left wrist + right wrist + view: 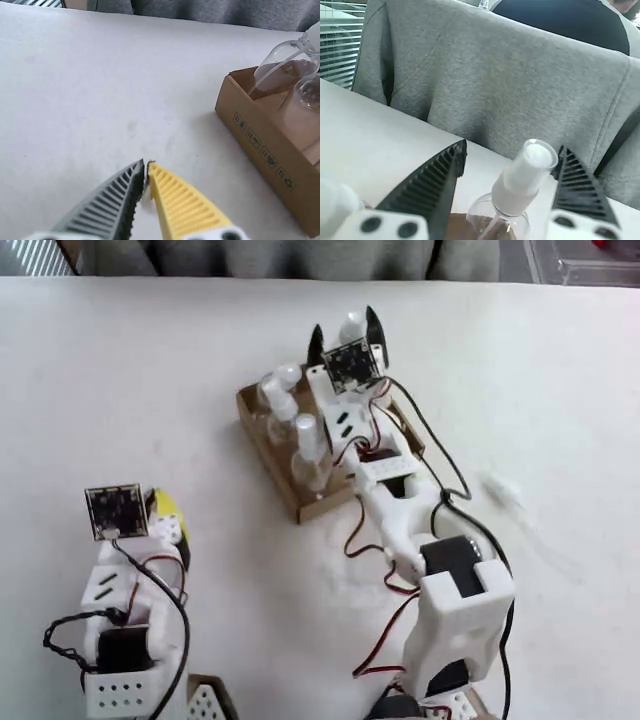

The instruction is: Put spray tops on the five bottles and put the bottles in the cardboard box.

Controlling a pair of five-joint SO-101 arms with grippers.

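Straddling the spray top (530, 167) of one bottle (497, 215), the right gripper (513, 147) stands with its jaws wide. One black finger lies on each side of the white top, and neither visibly presses on it. This spread suits either a release or an approach; the views do not settle which. Brown cardboard shows through the clear body of the bottle, so the bottle appears to stand upright inside the cardboard box (270, 465), at the end farthest from the arms. An upright stance keeps the top within reach of the jaws and saves floor space in the box.

The other bottles (300, 425) stand close together in the box, each with a white top fitted. Their exact count cannot be told where the arm covers them. Packing them tightly is judged to leave room for the bottle between the jaws.

The left gripper (146, 169) is closed on nothing, its grey and yellow fingers meeting at the tips low over the table (100, 90), well apart from the box. This parked position keeps the left arm out of the right arm's path.

A small pale item (505, 490) lies on the table beside the right arm; it is too faint to identify.
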